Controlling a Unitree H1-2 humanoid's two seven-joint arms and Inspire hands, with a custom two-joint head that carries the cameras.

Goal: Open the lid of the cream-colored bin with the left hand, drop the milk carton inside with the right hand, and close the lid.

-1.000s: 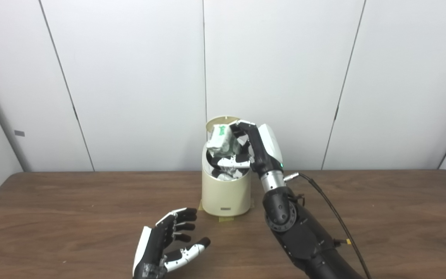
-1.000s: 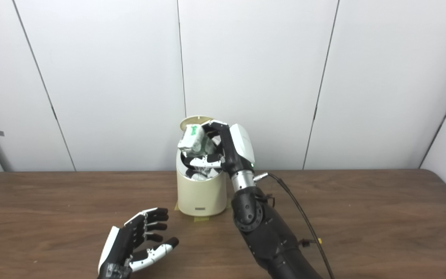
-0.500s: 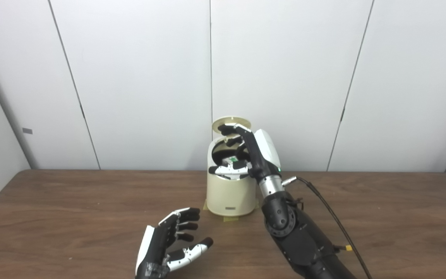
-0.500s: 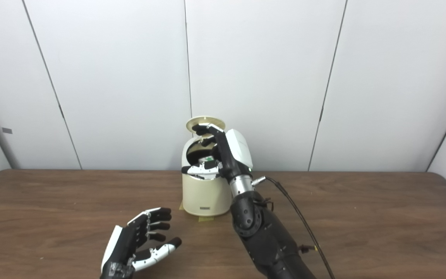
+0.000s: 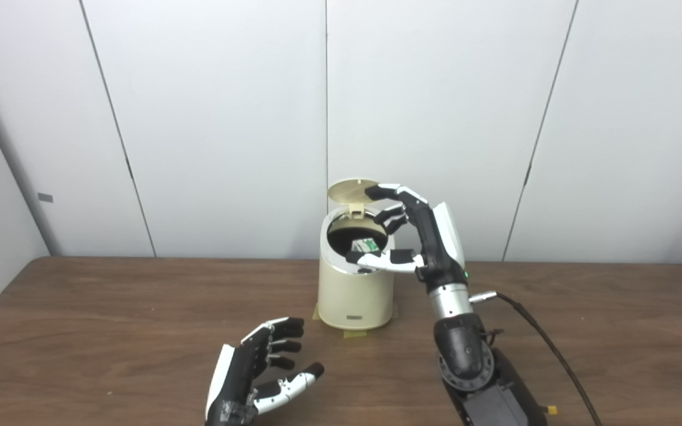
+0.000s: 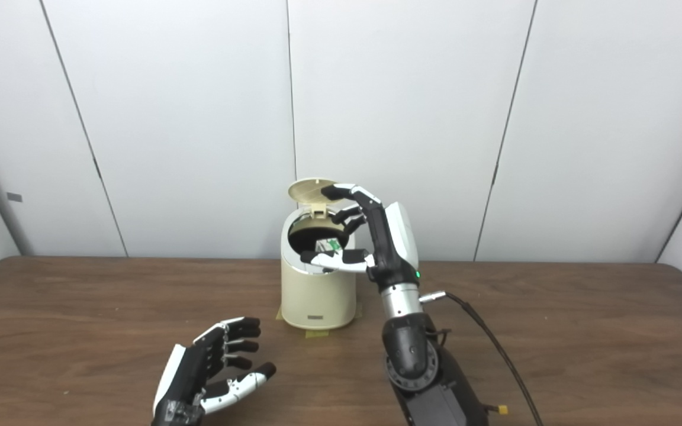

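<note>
1. Right now I see the cream-colored bin (image 5: 355,293) standing upright toward the back of the table (image 5: 80,331), on a patch of tape (image 5: 353,334) that peeks out at its base.
2. Its lid (image 5: 350,190) is tipped up on the rear hinge, so the round mouth is uncovered.
3. Down in that dark opening I can make out the milk carton (image 5: 366,244), a white piece with green print, lying inside the bin and touched by no hand.
4. My right hand (image 5: 421,236) hangs beside and partly over the mouth with its fingers spread and nothing in its grasp; the topmost finger (image 5: 383,190) reaches up by the lid's right edge, though I cannot tell if it touches, and the thumb (image 5: 385,258) stretches across the near rim.
5. My left hand (image 6: 208,373) sits low over the near part of the table, well apart from the bin, palm turned inward, fingers loosely curled and separated, holding nothing.
6. For room: the wood is bare on either side of the bin and between it and my left hand, and a white panelled wall (image 5: 199,118) stands close behind the lid.
7. A black cable (image 6: 489,343) trails from my right wrist across the table on the right, away from the bin.
</note>
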